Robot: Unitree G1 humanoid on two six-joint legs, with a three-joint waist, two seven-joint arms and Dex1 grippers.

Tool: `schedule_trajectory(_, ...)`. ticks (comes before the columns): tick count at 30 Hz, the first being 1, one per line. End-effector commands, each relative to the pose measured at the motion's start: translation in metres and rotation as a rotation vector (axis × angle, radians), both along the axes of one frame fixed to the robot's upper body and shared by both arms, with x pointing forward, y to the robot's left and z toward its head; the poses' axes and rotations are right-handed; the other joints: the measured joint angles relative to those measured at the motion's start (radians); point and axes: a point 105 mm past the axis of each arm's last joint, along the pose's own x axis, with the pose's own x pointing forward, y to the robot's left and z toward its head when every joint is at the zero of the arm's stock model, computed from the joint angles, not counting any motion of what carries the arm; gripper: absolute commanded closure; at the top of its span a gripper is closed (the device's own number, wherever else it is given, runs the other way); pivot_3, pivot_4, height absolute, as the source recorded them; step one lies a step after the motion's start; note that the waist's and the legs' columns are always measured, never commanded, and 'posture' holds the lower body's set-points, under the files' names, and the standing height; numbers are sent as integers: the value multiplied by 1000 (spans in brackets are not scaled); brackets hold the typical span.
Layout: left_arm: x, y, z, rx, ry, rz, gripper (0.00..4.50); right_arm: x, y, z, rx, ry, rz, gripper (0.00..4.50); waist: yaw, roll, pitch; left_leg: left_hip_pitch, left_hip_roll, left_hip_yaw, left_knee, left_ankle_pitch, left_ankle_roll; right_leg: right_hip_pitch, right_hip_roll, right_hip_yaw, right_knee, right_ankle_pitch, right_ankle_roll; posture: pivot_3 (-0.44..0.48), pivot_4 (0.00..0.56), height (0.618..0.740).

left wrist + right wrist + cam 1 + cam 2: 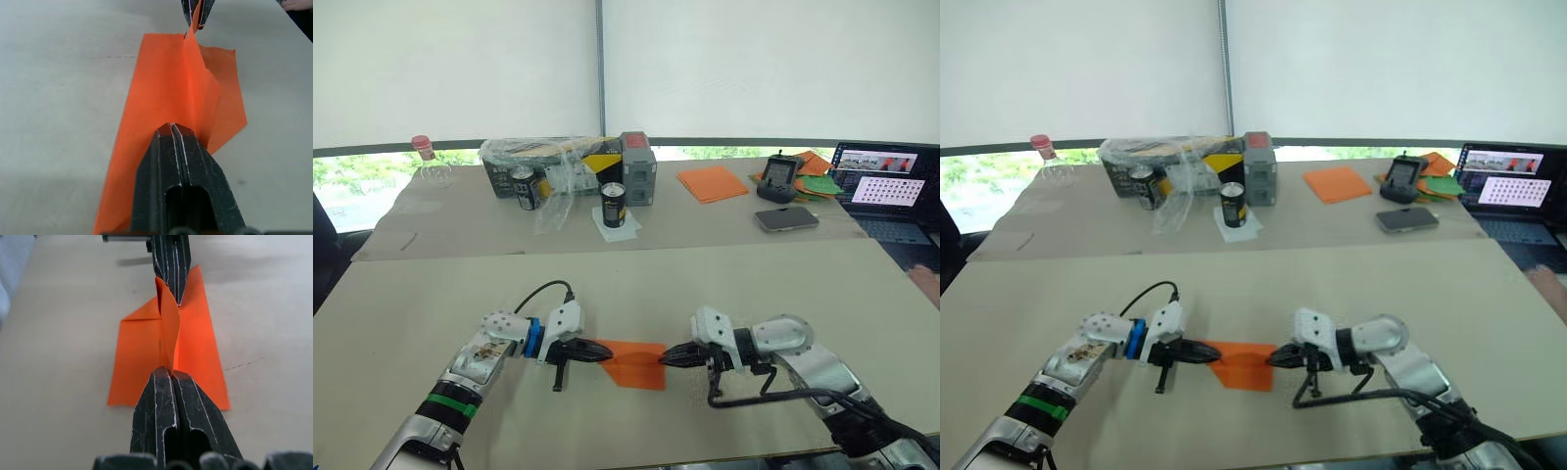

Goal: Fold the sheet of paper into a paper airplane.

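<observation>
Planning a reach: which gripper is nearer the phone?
Right. The right gripper sits on the phone's side of the paper; the left gripper holds the opposite end.

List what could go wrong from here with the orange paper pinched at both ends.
1. Tearing: the left gripper and right gripper are both shut on opposite ends of the sheet of paper; pulling apart could rip the thin sheet.
2. Crooked crease: the raised middle fold looks twisted between the grips, so pressing it down now may set an off-centre line.
3. Slip: each gripper seems to hold only a narrow bit of the ridge, so the paper might pull free.
</observation>
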Motion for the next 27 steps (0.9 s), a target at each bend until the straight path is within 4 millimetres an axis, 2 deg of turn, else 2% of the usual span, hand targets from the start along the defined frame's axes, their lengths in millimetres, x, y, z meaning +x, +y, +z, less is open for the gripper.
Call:
schedule_trajectory(1,-2,4,-17,58,42,17,4500,-1,6,12,62,162,31,4473,1,0,0,0,0,0,0,0,0,0,0,0,0,0,0,0,150,740)
schedule_trajectory(5,-1,1,-17,48,35,20,4500,0,8,7,31,281,42,4473,4,0,0,-1,0,-1,0,0,0,-1,0,0,0,0,0,0,150,740)
schedule_trajectory(8,-2,0,-17,41,35,24,4500,17,11,1,-6,288,-6,4473,1,0,0,0,0,0,0,0,0,-1,-1,0,0,0,0,0,150,740)
schedule_trajectory(10,-3,-2,-17,37,35,25,4500,21,8,0,-28,322,-1,4473,1,1,0,0,0,0,0,0,0,-1,-1,0,0,0,0,0,150,740)
schedule_trajectory(19,-6,2,-19,38,34,39,4500,18,-2,12,13,419,65,4473,2,1,0,-2,-1,-1,0,0,0,-2,-2,-1,0,0,0,0,150,740)
schedule_trajectory(23,-7,1,-19,37,33,39,4500,15,-3,9,11,453,78,4473,2,1,0,-2,-1,-1,0,0,0,-2,-2,-1,0,0,0,0,150,740)
schedule_trajectory(27,-7,0,-18,38,25,25,4500,24,-5,1,17,484,15,4473,2,1,0,-2,-1,-1,0,0,0,-2,-2,-1,0,0,0,0,150,740)
